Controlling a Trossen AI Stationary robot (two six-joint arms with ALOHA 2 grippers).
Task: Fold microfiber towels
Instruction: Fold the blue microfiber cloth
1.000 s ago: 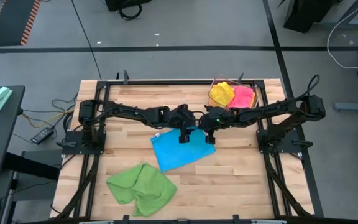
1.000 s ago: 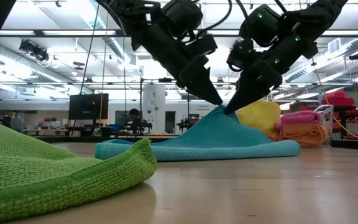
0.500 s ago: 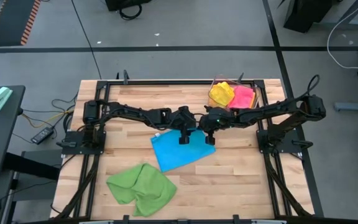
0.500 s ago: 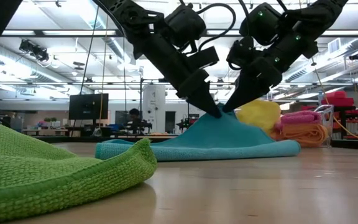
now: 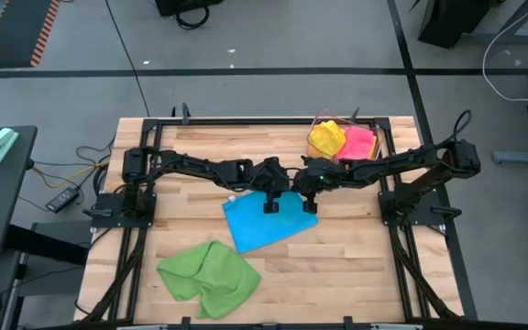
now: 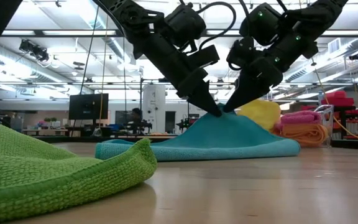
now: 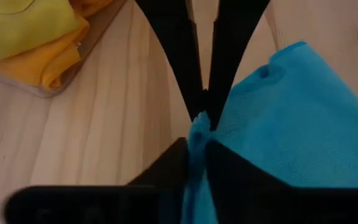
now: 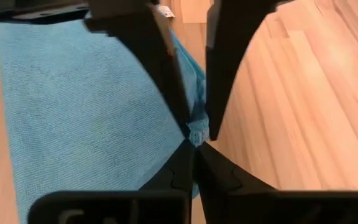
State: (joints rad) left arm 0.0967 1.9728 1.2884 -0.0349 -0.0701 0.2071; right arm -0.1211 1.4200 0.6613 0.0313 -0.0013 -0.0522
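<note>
I have both grippers pinched on the far edge of the blue towel mid-tabletop, the left gripper and right gripper almost touching, tenting the cloth. It looks light, limp and grippy, best taken at corners or hem. The wooden tabletop is smooth; the green towel lies crumpled nearer, others sit far right.

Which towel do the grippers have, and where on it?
Both grippers, left and right, pinch the blue towel along its far edge, side by side.
</note>
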